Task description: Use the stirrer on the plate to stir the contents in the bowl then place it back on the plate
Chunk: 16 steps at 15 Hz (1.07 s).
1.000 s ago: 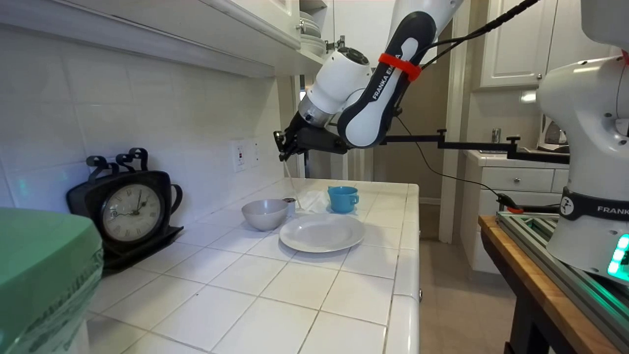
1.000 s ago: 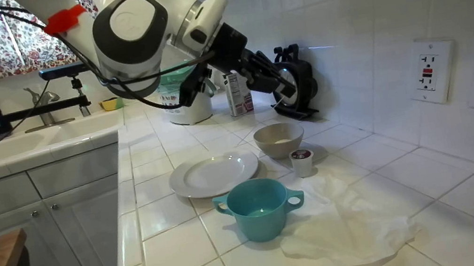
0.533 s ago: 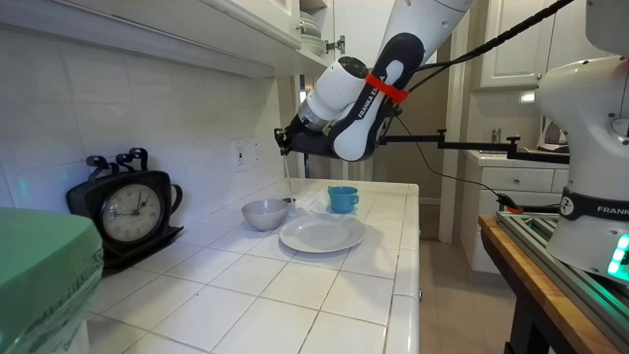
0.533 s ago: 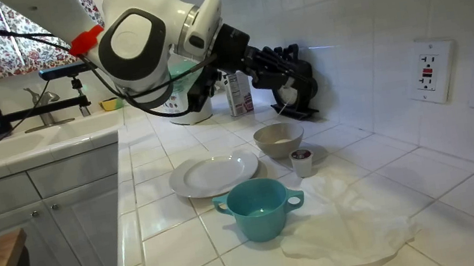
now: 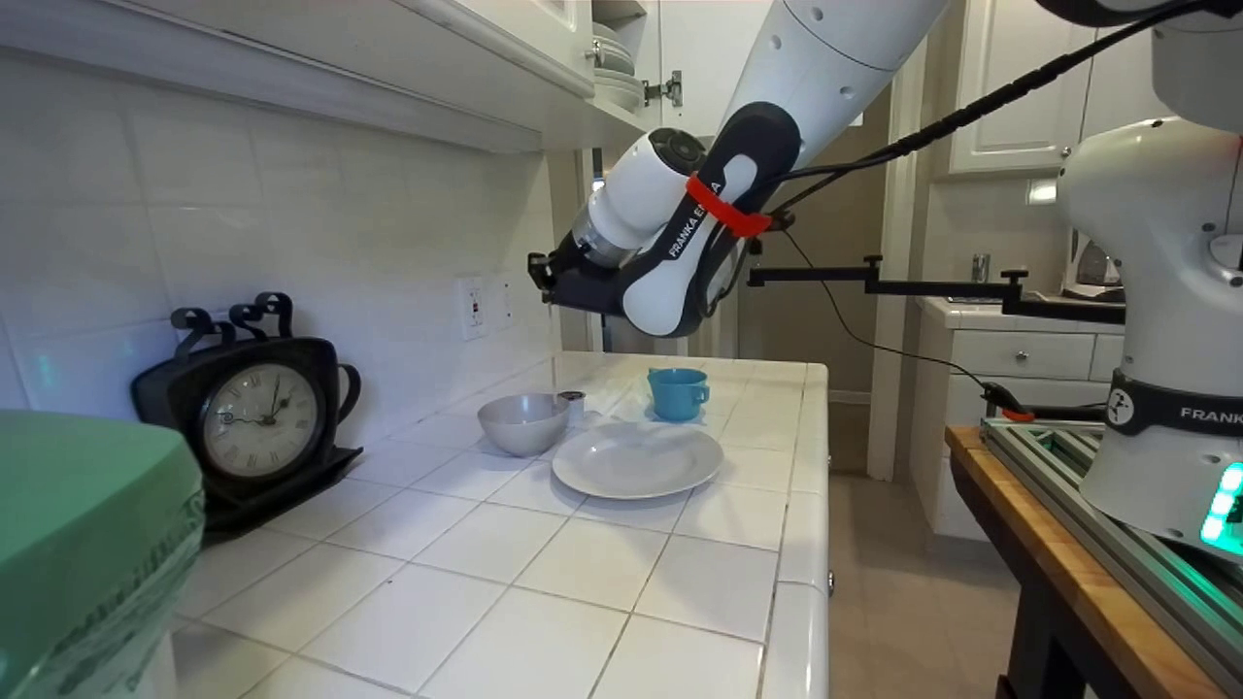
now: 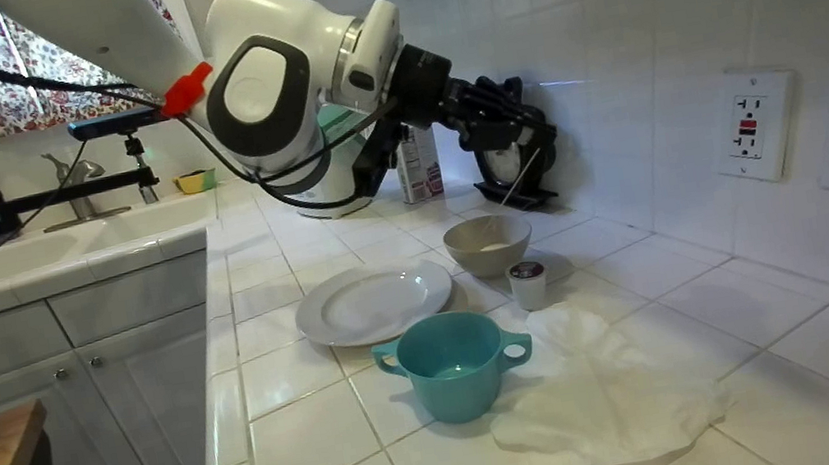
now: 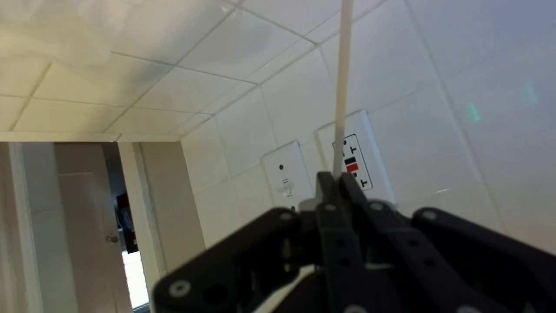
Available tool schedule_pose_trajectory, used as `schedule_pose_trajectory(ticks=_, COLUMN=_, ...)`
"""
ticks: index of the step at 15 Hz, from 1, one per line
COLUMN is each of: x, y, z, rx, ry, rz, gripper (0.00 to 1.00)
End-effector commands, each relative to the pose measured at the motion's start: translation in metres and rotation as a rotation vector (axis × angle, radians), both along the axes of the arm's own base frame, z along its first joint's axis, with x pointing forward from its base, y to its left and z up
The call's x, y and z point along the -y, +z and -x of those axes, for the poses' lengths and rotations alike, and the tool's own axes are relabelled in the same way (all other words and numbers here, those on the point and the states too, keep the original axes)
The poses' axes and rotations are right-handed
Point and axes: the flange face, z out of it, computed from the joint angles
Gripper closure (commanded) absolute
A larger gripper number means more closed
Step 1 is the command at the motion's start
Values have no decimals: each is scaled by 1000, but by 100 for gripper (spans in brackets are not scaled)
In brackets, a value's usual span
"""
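My gripper (image 7: 336,177) is shut on the stirrer (image 7: 342,91), a thin pale stick that runs out from between the fingertips. In an exterior view the stirrer (image 6: 521,181) slants down from the gripper (image 6: 545,138), its lower end faint against the mouth of the grey-white bowl (image 6: 486,256). Whether that end touches the white contents I cannot tell. From an exterior view the gripper (image 5: 540,282) hangs well above the bowl (image 5: 524,427), with the stirrer barely visible below it. Beside the bowl lies the white plate (image 5: 636,464), with nothing on it.
A small dark-lidded cup (image 6: 529,287) stands close to the bowl. Nearer that camera are a blue two-handled cup (image 6: 455,384) and crumpled white paper (image 6: 616,400). A black clock (image 5: 262,417) leans by the tiled wall, and a green-lidded container (image 5: 87,544) fills a corner.
The gripper has come slightly higher and shifted toward the wall and bowl, carrying the stirrer. The stirrer's lower end now shows against the bowl's mouth. Bowl and plate stay put.
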Motion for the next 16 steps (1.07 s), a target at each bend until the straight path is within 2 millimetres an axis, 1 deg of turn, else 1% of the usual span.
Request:
schedule_pose_trajectory(ticks=1, x=-1, y=0, z=-11, rx=24, ry=-19, rz=27, gripper=99)
schedule_pose_trajectory(ticks=4, x=-2, y=-13, z=-16, rx=19, ry=-27, rz=53, gripper=99)
schedule_pose_trajectory(ticks=7, x=-6, y=-24, z=-20, rx=32, ry=-34, rz=66, gripper=99)
schedule_pose_trajectory(ticks=10, x=-12, y=-31, z=-24, rx=47, ry=-34, rz=84, gripper=99)
schedule_pose_trajectory(ticks=16, x=-20, y=-36, z=-32, rx=84, ry=-26, rz=122, gripper=99)
